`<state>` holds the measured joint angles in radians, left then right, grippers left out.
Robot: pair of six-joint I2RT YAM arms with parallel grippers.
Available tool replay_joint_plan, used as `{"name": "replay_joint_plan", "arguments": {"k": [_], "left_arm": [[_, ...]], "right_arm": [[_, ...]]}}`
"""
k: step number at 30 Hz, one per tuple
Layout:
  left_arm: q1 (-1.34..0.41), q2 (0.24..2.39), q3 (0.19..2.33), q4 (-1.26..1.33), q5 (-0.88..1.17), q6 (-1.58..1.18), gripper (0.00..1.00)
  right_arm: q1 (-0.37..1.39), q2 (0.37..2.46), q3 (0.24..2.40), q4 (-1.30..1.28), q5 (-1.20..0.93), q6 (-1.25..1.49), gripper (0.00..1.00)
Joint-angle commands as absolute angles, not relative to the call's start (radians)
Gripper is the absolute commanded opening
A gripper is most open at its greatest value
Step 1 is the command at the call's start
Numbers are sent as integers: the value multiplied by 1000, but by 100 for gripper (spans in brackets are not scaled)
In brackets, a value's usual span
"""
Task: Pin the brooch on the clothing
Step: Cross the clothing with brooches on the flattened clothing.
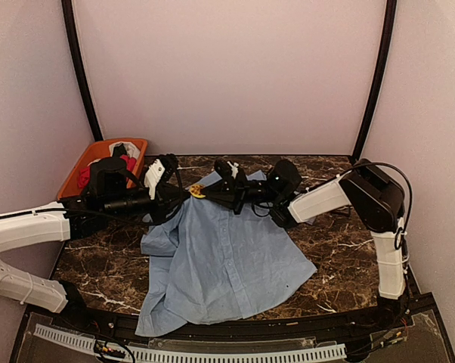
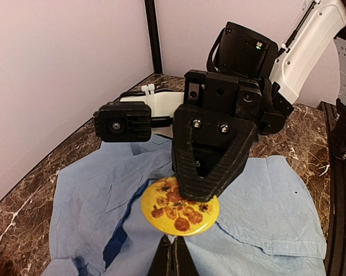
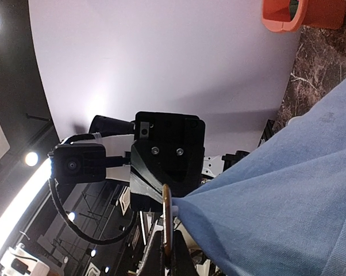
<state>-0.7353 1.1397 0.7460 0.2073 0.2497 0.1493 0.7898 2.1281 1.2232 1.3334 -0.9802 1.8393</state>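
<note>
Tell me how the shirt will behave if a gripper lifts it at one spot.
Probably floppy: the shirt lies rumpled and, in the right wrist view, drapes down from a raised point. Likely light, as the fabric looks thin. It may slide when pulled, since the table looks smooth and polished.

The overhead camera sits above and behind the arm bases, looking down over the whole table (image 1: pixel 341 242) toward its far edge. The wrist cameras face each other at close range: the left one sees the right gripper (image 2: pixel 199 195) head-on, and the right one, rolled sideways, sees the left gripper (image 3: pixel 160 192). All three share the brooch (image 1: pixel 198 192) and shirt (image 1: pixel 227 265).
</note>
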Motion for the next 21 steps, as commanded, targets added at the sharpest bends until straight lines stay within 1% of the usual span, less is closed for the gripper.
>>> {"name": "replay_joint_plan", "arguments": {"k": [1, 11, 21], "left_arm": [[-733, 1121, 747, 245, 299, 146, 1], [-732, 1115, 753, 243, 325, 144, 1], [-733, 1109, 752, 247, 354, 140, 1]], "right_arm": [[770, 2163, 1253, 1713, -1065, 1785, 0], [763, 2196, 1307, 1711, -1169, 1763, 0], [752, 2206, 1323, 1712, -1188, 1748, 0]]}}
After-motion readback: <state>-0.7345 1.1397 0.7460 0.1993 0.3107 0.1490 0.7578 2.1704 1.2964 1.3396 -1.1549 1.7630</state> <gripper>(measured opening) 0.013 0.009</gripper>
